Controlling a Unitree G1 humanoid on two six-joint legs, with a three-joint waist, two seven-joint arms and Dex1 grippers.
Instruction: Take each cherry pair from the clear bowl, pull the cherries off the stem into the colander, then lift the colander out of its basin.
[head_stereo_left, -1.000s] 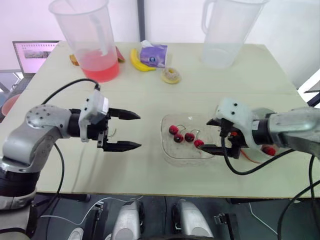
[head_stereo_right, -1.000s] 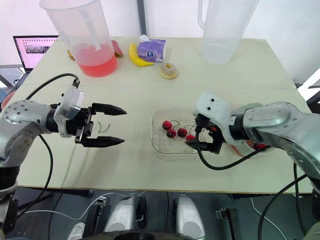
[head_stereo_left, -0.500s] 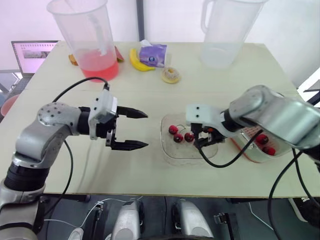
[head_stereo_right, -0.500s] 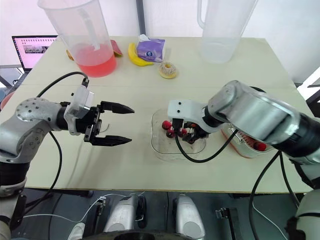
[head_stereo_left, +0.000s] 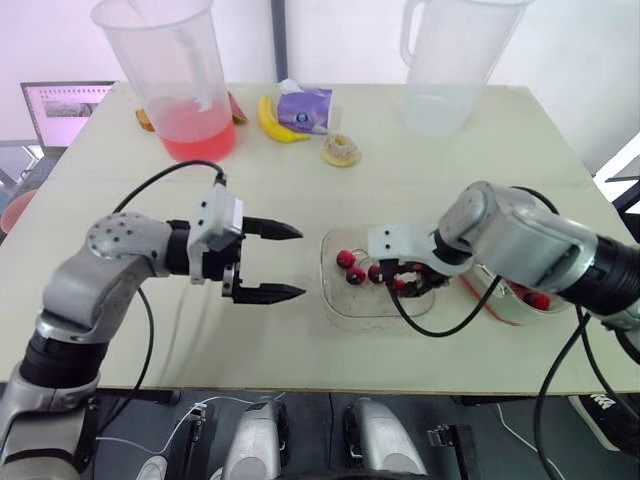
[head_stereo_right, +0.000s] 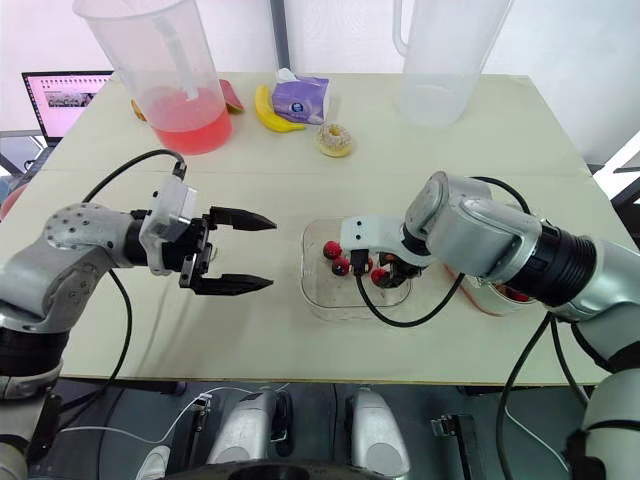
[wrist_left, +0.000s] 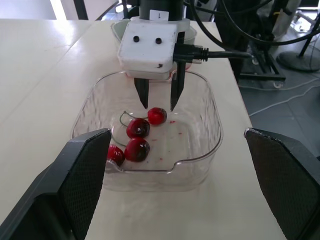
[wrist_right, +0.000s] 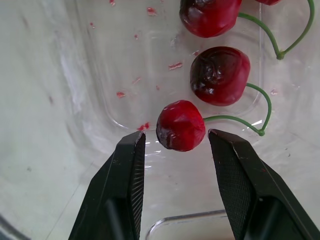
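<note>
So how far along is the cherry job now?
Done: some cherries lie in the colander. In hand: the right gripper, jaws open, brackets one cherry in the clear bowl; the left gripper hovers open. Left: four cherries in the bowl, then lifting the colander.

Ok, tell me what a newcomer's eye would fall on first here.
The right gripper reaches into the clear bowl in the middle of the table, its open fingers either side of a red cherry. Next, the left gripper, open, hovers over the table to the bowl's left. At the far left corner stands a tall pitcher with pink liquid in its bottom.
</note>
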